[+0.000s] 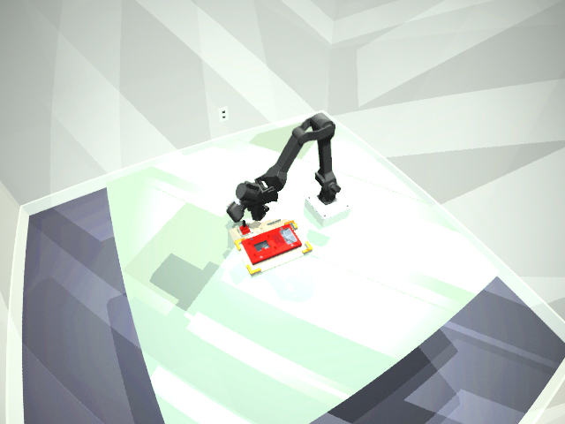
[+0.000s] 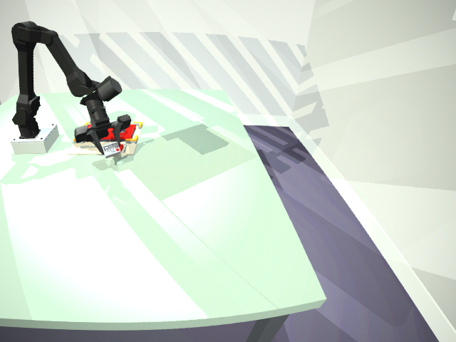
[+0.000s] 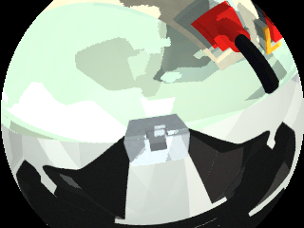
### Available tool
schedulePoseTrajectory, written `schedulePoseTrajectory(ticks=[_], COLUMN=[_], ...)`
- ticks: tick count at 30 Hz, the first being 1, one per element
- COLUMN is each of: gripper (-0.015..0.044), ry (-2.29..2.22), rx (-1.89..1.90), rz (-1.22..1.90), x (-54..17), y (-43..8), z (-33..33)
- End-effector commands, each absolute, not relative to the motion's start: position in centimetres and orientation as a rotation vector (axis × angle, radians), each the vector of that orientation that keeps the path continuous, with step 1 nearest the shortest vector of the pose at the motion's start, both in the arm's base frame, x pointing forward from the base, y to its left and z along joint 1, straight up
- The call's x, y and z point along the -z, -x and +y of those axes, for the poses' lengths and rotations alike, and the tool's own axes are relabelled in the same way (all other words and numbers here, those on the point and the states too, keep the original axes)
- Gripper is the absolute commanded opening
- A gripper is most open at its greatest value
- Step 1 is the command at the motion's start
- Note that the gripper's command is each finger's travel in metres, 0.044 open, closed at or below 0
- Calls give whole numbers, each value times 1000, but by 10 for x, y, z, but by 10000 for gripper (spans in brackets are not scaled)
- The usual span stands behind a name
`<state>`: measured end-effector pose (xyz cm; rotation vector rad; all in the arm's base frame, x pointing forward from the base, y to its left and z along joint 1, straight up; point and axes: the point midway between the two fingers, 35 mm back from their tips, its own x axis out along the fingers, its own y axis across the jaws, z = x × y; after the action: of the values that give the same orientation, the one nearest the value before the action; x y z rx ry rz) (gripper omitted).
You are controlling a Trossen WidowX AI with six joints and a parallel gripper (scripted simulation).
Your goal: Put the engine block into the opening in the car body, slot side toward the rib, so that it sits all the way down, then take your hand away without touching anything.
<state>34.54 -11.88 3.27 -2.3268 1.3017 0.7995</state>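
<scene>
My gripper (image 2: 110,147) (image 3: 155,136) is shut on the grey engine block (image 2: 112,151) (image 3: 138,149). The block is held clear of the surface, slightly tilted in the exterior view, with marks and a red dot on one face. A notch shows in its middle in the wrist view. The red car body (image 1: 274,248) (image 2: 128,132) lies flat in its holder, with a dark rectangular opening (image 1: 261,246) toward one end. The block is outside the opening, off to the side of the car body. The rib cannot be made out. The arm hides the block in the top view.
A red square piece (image 1: 244,230) (image 3: 209,26) with an upright black handle (image 1: 244,223) (image 3: 258,64) stands close to the gripper, on the pale board. Yellow corner brackets (image 1: 252,269) (image 3: 270,44) surround the car body. The arm's white base (image 1: 327,209) (image 2: 35,145) is nearby.
</scene>
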Motion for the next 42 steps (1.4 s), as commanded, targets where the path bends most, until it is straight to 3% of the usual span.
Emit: schedulePoseTrajectory(ticks=[1,42], gripper=[0,0], ry=[2331,2331], rx=[-814,-814], rz=[1311,1311], x=[-24,0], y=[-343,-349], z=[-119,-120])
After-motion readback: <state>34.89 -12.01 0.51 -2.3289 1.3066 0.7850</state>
